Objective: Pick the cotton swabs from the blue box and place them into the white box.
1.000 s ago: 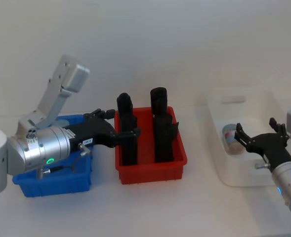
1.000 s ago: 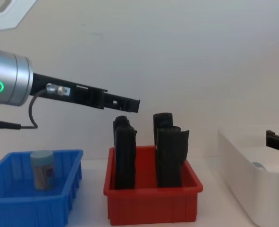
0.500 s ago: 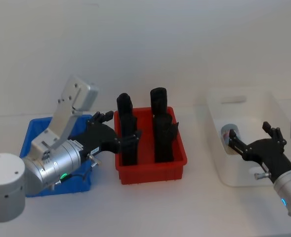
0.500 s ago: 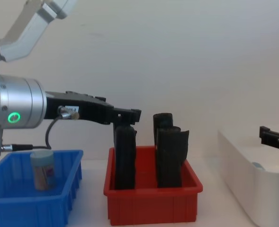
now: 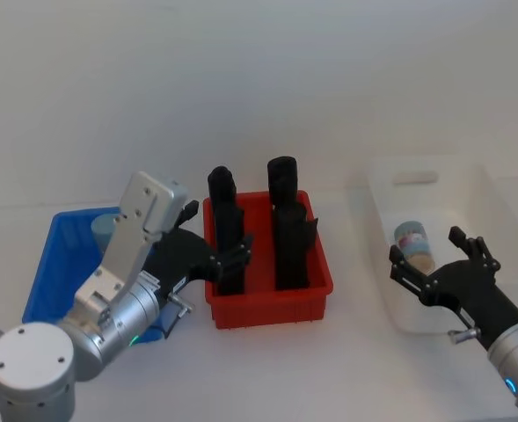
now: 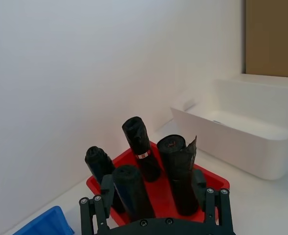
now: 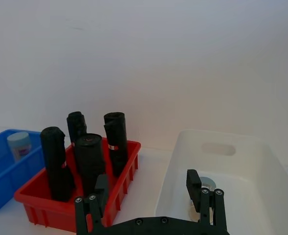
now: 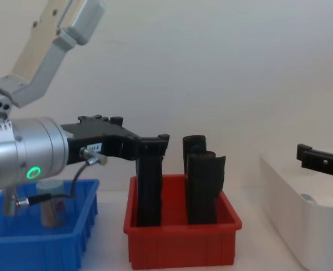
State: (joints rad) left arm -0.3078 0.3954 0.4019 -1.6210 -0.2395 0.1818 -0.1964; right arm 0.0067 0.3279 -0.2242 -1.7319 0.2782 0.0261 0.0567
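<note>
One cotton swab jar (image 5: 108,229) stands upright in the blue box (image 5: 58,264) at the left, also seen as the jar (image 8: 52,206) in the chest view. Another cotton swab jar (image 5: 413,243) lies in the white box (image 5: 441,178) at the right. My left gripper (image 5: 218,230) is open and empty, raised between the blue box and the red bin. My right gripper (image 5: 426,251) is open and empty at the white box's near-left side, just short of the lying jar. The right wrist view shows that jar (image 7: 205,184) behind one finger (image 7: 201,190).
A red bin (image 5: 267,294) with several tall black upright rolls (image 5: 227,230) stands between the two boxes, close to my left gripper's tips. Bare white table lies in front of all three containers. A plain wall rises behind them.
My right arm has drawn back toward me. The left gripper has turned but hardly shifted. The right gripper has shifted left at the white box, where a jar lies.
</note>
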